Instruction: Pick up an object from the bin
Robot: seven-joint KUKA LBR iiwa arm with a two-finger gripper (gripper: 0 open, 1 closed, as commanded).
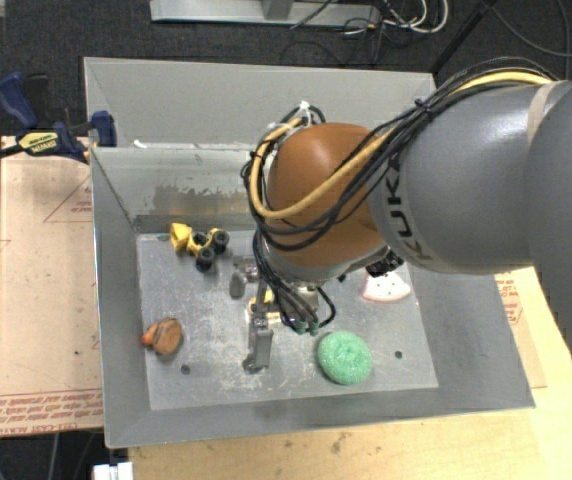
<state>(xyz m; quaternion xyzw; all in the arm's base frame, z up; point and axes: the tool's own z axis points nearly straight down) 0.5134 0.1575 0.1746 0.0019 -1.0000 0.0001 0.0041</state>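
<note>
The grey metal bin (116, 298) has a scuffed floor with a few loose things on it, and the round, fuzzy green foam ball (345, 358) near its front edge serves as the marker for the rest. The thick grey robot arm (486, 178) comes in above and to the right of that ball. It ends in a rounded orange-brown wrist cover (316, 193) wrapped in black and yellow cables (266, 178), which sits directly behind the ball. Below the cover the two-finger gripper (257, 353) hangs down just left of the green ball, near it but apart from it, with its tip low over bare floor. Whether the claw is spread or closed is not clear from this angle, and nothing can be seen held in it. A small yellow object is the thing nearest the gripper. Far to the left of the ball, near the bin's left wall, lies a small brown and orange rounded lump (164, 336). Up and to the left of the ball, by the back wall, sits a little yellow and black toy vehicle (198, 241). Behind the ball and a little to its right, a white and pink object (386, 288) shows partly from under the arm.
</note>
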